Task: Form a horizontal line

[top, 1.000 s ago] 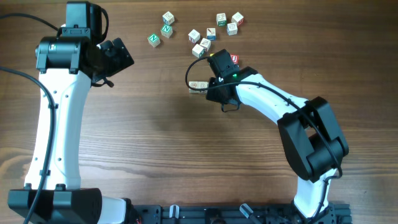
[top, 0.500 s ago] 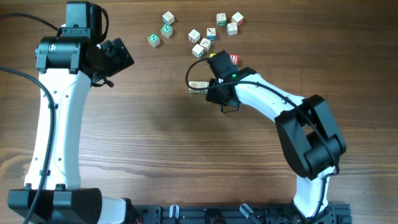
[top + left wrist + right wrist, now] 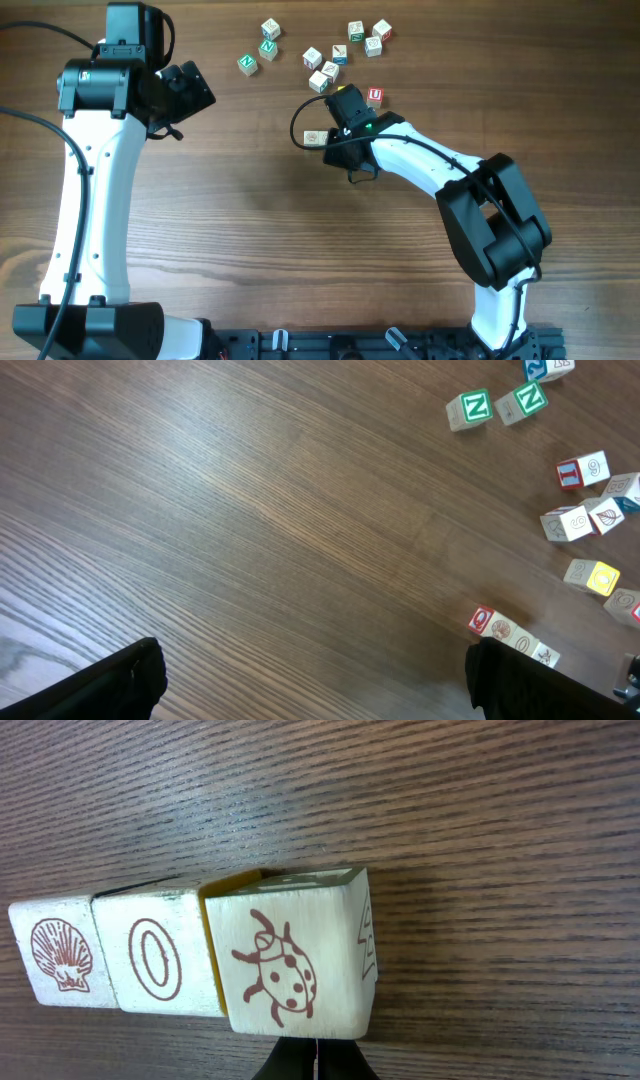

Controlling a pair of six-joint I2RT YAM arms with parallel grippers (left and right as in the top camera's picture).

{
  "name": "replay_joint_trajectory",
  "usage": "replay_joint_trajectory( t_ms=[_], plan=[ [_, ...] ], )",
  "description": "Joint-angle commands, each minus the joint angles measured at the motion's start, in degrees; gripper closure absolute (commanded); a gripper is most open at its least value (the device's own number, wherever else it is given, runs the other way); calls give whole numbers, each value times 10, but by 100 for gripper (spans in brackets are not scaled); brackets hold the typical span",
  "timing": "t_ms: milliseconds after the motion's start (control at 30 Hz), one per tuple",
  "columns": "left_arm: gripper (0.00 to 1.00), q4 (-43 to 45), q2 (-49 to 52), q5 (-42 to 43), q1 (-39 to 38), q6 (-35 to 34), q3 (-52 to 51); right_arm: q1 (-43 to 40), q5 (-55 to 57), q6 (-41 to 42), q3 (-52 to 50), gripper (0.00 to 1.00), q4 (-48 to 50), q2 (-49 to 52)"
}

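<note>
Right gripper [image 3: 333, 138] shifted left, above horizontal line [image 3: 155, 960]

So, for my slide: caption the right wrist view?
Row of three: shell cube, O cube, ladybug cube, against the wood table.

Horizontal line [image 3: 190, 960]: pale cubes, red-brown prints of shell, ring, ladybird; yellow face glimpsed. Table [image 3: 480, 810] brown woodgrain.

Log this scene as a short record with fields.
row: three cubes side by side, shell, O, ladybug
ladybug: looks larger in the right wrist view, not flush with the other two
right gripper: over the row's end, jaws hidden
left gripper: open, away from the cubes
loose cubes: scattered beyond the row
table: dark wood
</note>
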Motion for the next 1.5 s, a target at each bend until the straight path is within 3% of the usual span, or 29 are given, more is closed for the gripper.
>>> replay_joint_trajectory(
  t_ms=[0, 233, 1100, 1267, 1467],
  plan=[
    [0, 0, -3, 3, 2, -5, -1, 2, -3, 7, -9, 96, -3, 20],
    [0, 0, -3, 3, 2, -5, -1, 2, 16, 13, -9, 96, -32, 20],
    [0, 0, -3, 3, 2, -5, -1, 2, 40, 9, -9, 96, 12, 20],
    [0, 0, -3, 3, 2, -5, -1, 2, 23, 16, -9, 96, -25, 20],
    [0, 0, -3, 3, 2, -5, -1, -4, 57, 96, -9, 96, -108, 19]
  ],
)
